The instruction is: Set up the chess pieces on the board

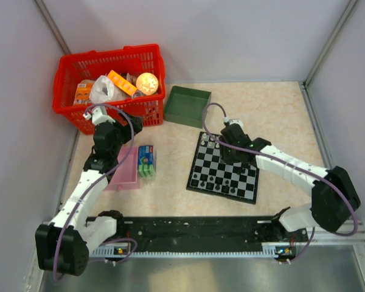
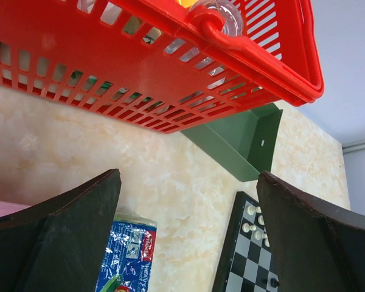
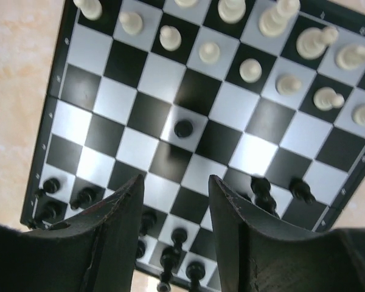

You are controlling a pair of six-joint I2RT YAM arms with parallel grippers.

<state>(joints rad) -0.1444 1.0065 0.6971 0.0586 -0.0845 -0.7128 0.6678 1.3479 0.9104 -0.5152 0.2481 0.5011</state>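
Observation:
The board (image 1: 214, 176) lies at the table's middle right and fills the right wrist view (image 3: 140, 115). White chess pieces (image 3: 208, 52) stand in its two far rows. Black chess pieces (image 3: 179, 237) stand along its near rows. One black pawn (image 3: 183, 128) stands alone near the board's middle. My right gripper (image 3: 175, 179) is open and empty above the black side of the board; it also shows in the top view (image 1: 231, 159). My left gripper (image 2: 188, 176) is open and empty, held above the table beside the red basket, left of the board (image 2: 246, 274).
A red basket (image 1: 70, 61) of groceries stands at the back left. A green tray (image 1: 187, 104) lies behind the board. A pink tray (image 1: 125, 173) and a blue-green packet (image 1: 146, 160) lie left of the board. Walls close in both sides.

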